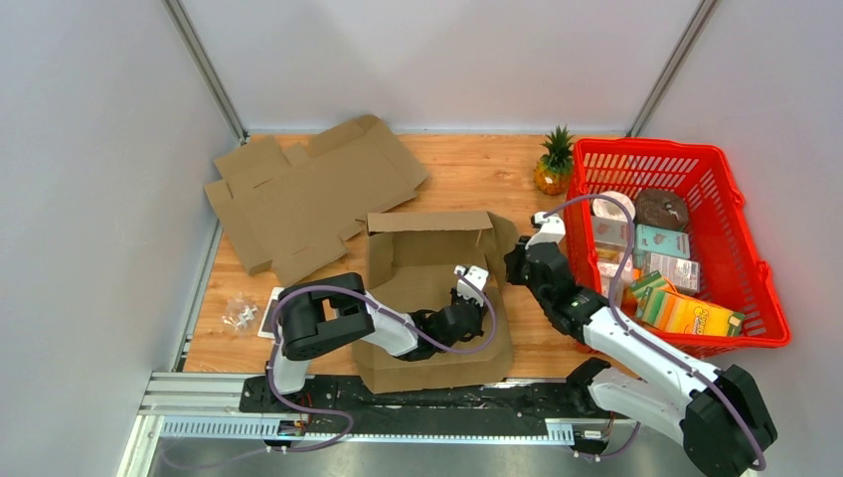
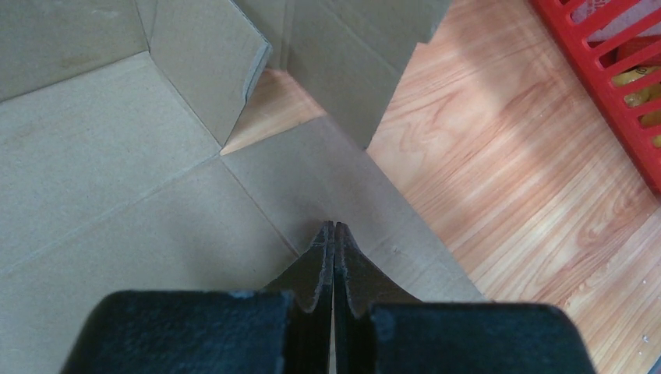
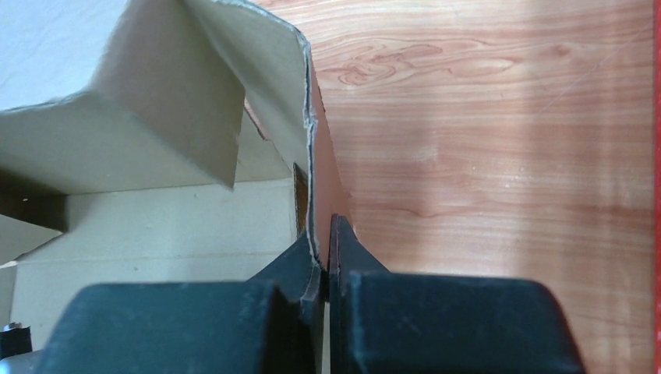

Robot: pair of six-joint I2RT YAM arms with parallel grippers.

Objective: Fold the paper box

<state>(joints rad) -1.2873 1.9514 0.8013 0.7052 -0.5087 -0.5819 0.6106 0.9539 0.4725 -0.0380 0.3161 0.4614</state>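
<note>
Two tight pinches: left fingers (image 2: 318, 269) empty, right fingers (image 3: 352, 261) on paper box (image 1: 427, 250) wall.

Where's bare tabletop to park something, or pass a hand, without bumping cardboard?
Free: the table at the back, between the flat cardboard sheet, pineapple and box. Crowded: the gap between box and red basket holds the right arm; the basket itself is full.
</note>
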